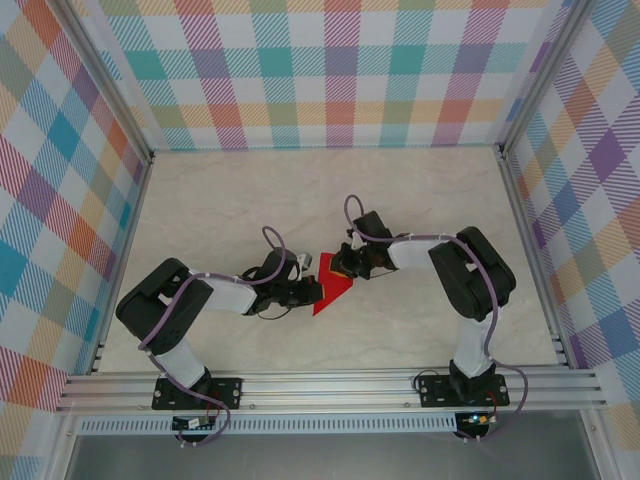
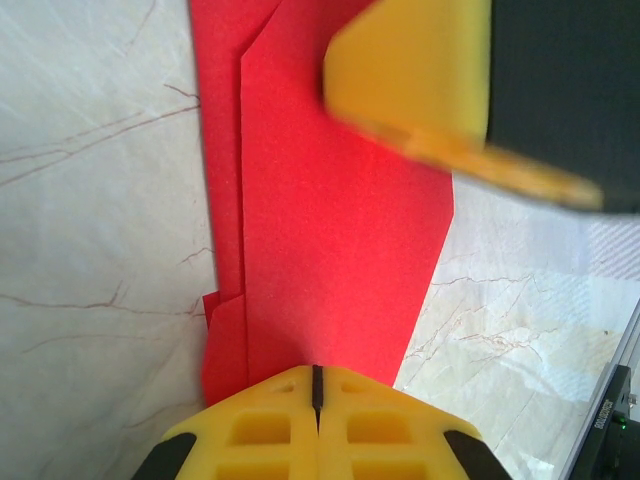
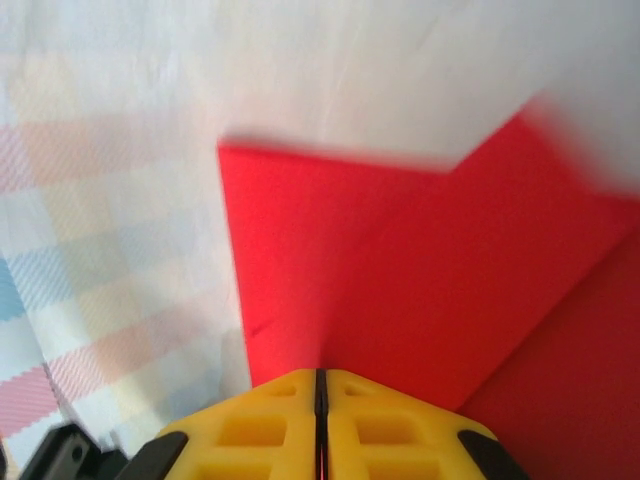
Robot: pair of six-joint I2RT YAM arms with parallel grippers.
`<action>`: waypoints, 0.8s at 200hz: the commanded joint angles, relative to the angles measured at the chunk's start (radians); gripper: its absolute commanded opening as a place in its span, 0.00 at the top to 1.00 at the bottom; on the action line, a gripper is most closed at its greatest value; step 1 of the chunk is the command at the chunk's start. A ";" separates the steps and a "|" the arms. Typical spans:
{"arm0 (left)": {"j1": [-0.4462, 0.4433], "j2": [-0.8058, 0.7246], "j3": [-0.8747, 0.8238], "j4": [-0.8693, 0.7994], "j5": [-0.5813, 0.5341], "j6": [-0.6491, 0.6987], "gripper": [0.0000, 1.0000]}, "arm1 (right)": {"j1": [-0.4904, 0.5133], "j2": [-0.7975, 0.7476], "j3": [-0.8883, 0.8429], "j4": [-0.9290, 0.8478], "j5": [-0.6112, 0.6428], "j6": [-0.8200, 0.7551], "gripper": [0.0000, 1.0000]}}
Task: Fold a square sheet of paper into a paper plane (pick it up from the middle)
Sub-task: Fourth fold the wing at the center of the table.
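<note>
At the middle of the marbled table [image 1: 230,200], the square sheet of paper [image 1: 331,290], already creased into a layered, angular red shape, lies between two arms. The left gripper [image 2: 316,375] pinches one edge with its fingers pressed together, and the right gripper [image 3: 320,378] slides shut over the upper face. No slim dart shows yet; the narrowing wing folds appear to remain.

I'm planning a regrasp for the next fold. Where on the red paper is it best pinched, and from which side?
I'd pinch an edge, not the face: the paper is thin and folded flat, so only a border exposes both sides. Come in along its plane from either end, as the left end effector does, shut on one edge.
</note>
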 commanded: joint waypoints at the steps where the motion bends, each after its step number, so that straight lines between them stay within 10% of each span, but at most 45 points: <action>1: 0.002 0.061 -0.080 -0.300 -0.097 0.028 0.98 | -0.062 0.033 0.029 -0.012 0.021 -0.048 0.90; 160: 0.002 0.024 -0.093 -0.292 -0.090 0.026 0.98 | -0.101 -0.134 -0.007 0.003 -0.079 -0.051 0.86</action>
